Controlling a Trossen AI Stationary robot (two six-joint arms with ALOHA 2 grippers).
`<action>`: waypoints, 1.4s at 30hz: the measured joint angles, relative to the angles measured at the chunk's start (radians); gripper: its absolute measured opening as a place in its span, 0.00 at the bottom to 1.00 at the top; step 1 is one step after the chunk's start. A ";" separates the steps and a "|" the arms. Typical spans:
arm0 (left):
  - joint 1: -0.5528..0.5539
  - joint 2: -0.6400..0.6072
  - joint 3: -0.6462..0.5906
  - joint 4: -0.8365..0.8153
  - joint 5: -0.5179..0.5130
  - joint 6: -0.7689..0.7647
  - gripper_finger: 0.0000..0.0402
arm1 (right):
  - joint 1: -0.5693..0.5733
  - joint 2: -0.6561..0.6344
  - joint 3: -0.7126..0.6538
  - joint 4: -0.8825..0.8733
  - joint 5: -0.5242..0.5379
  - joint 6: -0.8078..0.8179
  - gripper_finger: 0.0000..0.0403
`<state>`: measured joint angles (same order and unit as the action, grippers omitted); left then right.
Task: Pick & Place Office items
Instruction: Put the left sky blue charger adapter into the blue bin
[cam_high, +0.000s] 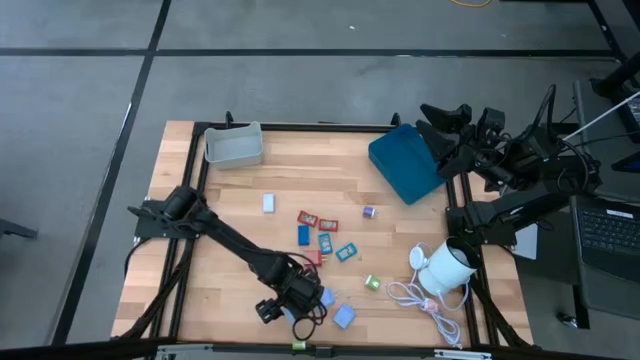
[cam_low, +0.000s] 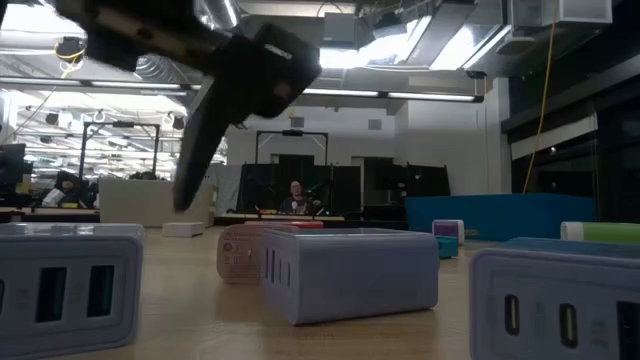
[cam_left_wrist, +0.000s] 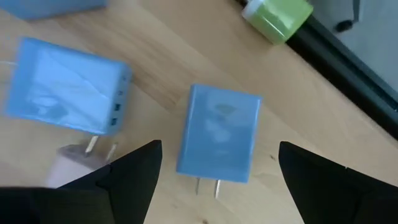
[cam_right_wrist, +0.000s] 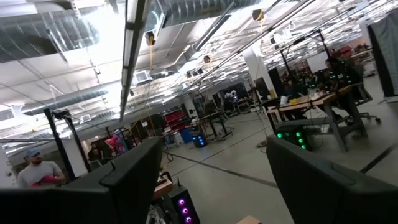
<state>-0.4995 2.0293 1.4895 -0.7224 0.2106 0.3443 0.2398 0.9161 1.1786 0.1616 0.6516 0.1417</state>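
At the near edge of the tabletop (cam_high: 200, 290) the left gripper (cam_left_wrist: 217, 177) hangs with its fingers (cam_left_wrist: 134, 177) spread wide and empty, one to either side of a light blue charger block (cam_left_wrist: 219, 135) that lies flat just ahead of them, apart from both, prongs toward the gripper and long axis running straight away from it. A second light blue block (cam_left_wrist: 68, 93) lies just beside it at an angle, with a green piece (cam_left_wrist: 278, 15) beyond, while the rest of the office items (cam_high: 320, 232) sit scattered toward mid-table. The right gripper (cam_right_wrist: 214, 180), fingers also wide and empty, waits raised off the far right side, so the left arm is by far the nearer.
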 joint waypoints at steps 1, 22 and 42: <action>0.000 0.010 0.000 0.002 -0.005 0.001 0.79 | 0.000 0.000 0.000 0.000 -0.005 0.000 0.73; -0.007 0.097 0.004 0.005 -0.008 -0.004 0.75 | 0.000 0.000 0.000 0.002 -0.013 -0.046 0.73; 0.082 0.036 0.057 -0.024 -0.048 -0.206 0.53 | 0.000 -0.003 0.000 0.136 -0.113 -0.069 0.73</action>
<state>-0.4170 2.0655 1.5463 -0.7464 0.1623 0.1384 0.2398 0.9127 1.1782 0.2977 0.5390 0.0726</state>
